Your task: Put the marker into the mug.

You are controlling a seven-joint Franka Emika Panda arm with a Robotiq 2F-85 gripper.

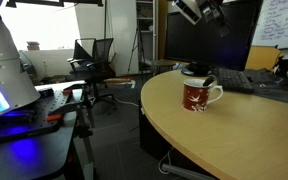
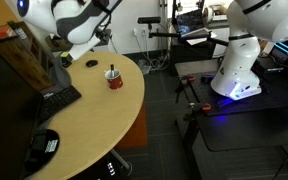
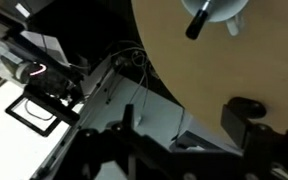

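Note:
The dark red mug [image 1: 197,96] with a white handle stands on the round wooden table [image 1: 234,130]. It also shows in the other exterior view [image 2: 113,79]. In the wrist view I see the mug's white inside from above [image 3: 222,8]. The dark marker [image 3: 197,22] stands tilted inside the mug, with its end sticking out over the rim [image 1: 208,82]. My gripper [image 3: 184,125] is open and empty. It is high above the mug and to one side of it [image 1: 200,10], over the table edge.
A black round thing [image 1: 194,69] lies just behind the mug. A keyboard [image 2: 54,100] and a dark screen [image 1: 209,35] are on the table. A black side table with equipment [image 1: 24,120] and an office chair [image 1: 96,62] stand on the floor.

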